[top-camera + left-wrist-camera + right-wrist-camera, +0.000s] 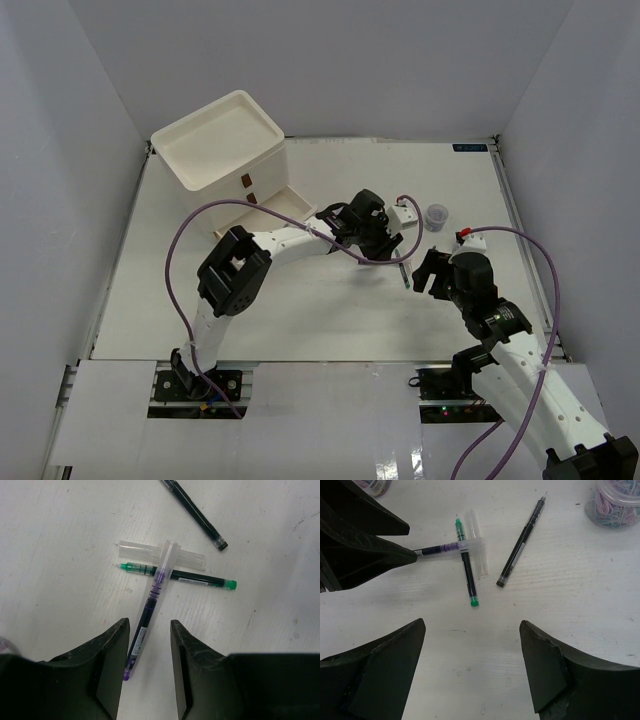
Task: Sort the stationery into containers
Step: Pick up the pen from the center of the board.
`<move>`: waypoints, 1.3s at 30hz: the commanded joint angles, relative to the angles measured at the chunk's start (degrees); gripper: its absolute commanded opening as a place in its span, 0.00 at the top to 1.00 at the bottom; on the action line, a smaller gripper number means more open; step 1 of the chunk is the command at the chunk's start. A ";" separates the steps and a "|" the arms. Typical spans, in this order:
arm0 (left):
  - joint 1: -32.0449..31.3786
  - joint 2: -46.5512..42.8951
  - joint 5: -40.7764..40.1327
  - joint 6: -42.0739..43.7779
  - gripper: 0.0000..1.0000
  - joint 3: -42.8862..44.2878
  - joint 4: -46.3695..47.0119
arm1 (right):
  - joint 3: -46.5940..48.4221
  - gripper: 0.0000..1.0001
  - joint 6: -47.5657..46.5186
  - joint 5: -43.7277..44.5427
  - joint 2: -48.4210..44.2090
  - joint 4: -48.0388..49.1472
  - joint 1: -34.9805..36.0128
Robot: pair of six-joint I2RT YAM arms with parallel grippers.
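Barely begun: pens unsorted

Left tool (148, 625) straddles the purple pen (150, 612), jaws apart, not pinching. Right tool (472, 630) hangs wide, empty. Green pen (200, 581), black pen (197, 514) and a jar (615, 505) lie on the tabletop (300, 320). The drawer unit (235, 175), far left, seemingly has one drawer out.

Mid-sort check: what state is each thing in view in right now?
purple pen: flat, lying across green pen and clear cap
green pen: flat, tip bare
clear cap: loose beside green pen
black pen: flat, apart from the others
jar: upright
drawer unit: one drawer pulled out
left gripper: jaws open, straddling purple pen's tail
right gripper: jaws open, holding nothing
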 commanded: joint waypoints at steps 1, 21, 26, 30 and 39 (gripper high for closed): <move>0.11 -0.63 1.64 1.89 0.51 1.64 -0.57 | -0.20 0.18 -0.71 -0.43 -0.49 0.98 -0.20; 0.11 6.76 2.17 4.97 0.55 3.48 -1.36 | -0.73 0.17 -0.89 -1.75 -3.57 0.37 -0.20; 0.11 6.50 2.26 5.41 0.65 3.31 -1.45 | -0.55 0.17 -1.06 -1.40 -4.36 0.10 -0.20; 0.11 5.19 1.99 5.41 0.73 2.78 -1.19 | -0.47 0.17 -1.15 -1.05 -4.98 -0.33 -0.20; 0.11 -1.23 1.73 5.15 0.80 1.46 0.39 | 0.41 0.17 -2.38 -0.61 -5.85 -1.13 -0.20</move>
